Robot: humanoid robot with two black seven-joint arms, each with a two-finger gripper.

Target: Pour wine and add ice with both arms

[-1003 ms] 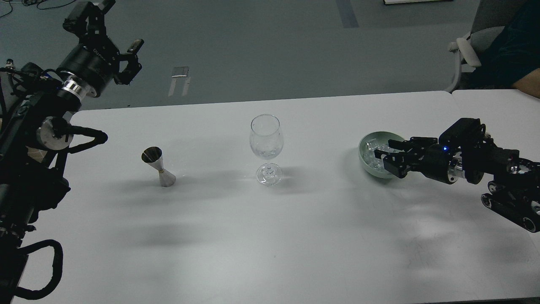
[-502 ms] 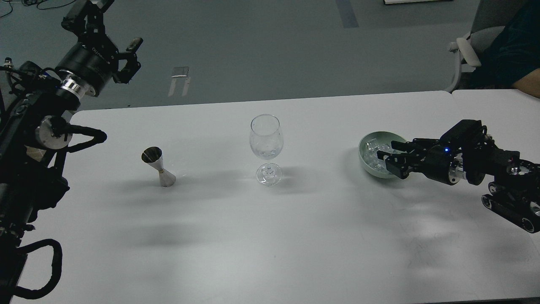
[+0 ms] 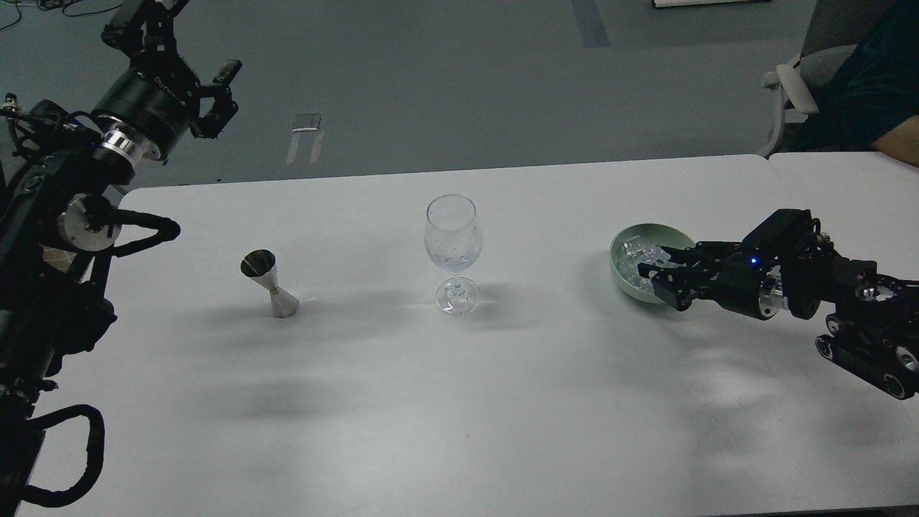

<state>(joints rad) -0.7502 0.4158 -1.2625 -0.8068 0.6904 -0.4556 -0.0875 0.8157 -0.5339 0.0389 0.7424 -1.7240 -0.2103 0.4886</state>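
Note:
A clear stemmed glass [image 3: 452,244] stands at the table's middle, with something glinting low in its bowl. A silver jigger [image 3: 270,284] stands to its left. A pale green bowl [image 3: 617,276] at the right holds several clear ice cubes [image 3: 637,257]. My right gripper [image 3: 655,278] reaches into the bowl's near right side, fingers apart among the ice; I cannot tell if a cube lies between them. My left gripper [image 3: 188,57] is raised high beyond the table's far left corner, open and empty.
The white table [image 3: 459,402] has a seam [image 3: 768,164] at the far right. An office chair [image 3: 797,79] and a seated person [image 3: 879,93] are beyond the table's far right corner. A small metal plate [image 3: 307,122] lies on the floor.
My right gripper has sunk a little and shifted slightly within the bowl. My left gripper has stayed almost still. Glass and jigger have not moved.

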